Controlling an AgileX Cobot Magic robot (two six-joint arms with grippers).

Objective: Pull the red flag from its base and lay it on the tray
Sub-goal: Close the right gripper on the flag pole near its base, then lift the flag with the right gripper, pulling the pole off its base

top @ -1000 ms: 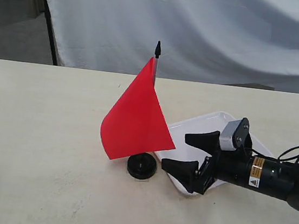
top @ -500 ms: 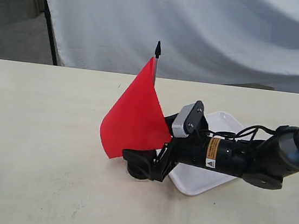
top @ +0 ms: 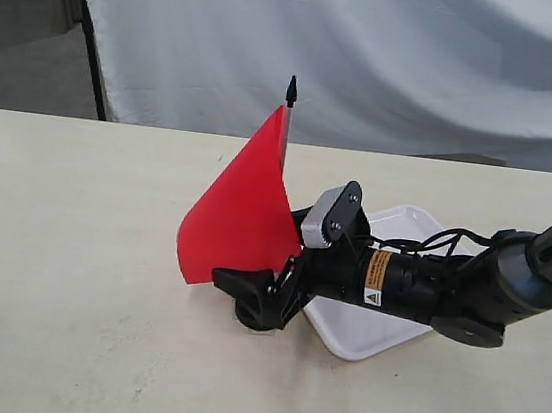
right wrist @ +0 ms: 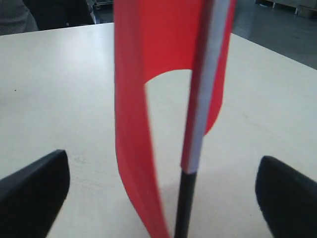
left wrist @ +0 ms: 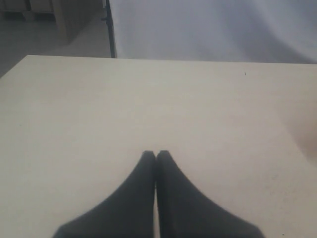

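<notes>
The red flag [top: 237, 220] stands upright on its thin pole, black tip [top: 291, 90] at the top. Its base [top: 254, 320] is mostly hidden behind my right gripper [top: 251, 289]. That gripper lies low over the table, open, one finger on each side of the pole just above the base. In the right wrist view the black pole [right wrist: 186, 206] and the red cloth [right wrist: 132, 104] sit between the wide-apart fingertips [right wrist: 35, 193], touching neither. The white tray [top: 366, 336] lies under the right arm. My left gripper [left wrist: 156, 154] is shut on nothing over bare table.
A white cloth backdrop [top: 395, 60] hangs behind the table's far edge. The right arm's body [top: 427, 286] stretches across the tray toward the flag. Pale tabletop [top: 70, 242] spreads to the left of the flag.
My right gripper has moved left from over the tray to the flag, and its open jaws now straddle the pole. The cloth has been nudged slightly left. The flag still stands upright.
</notes>
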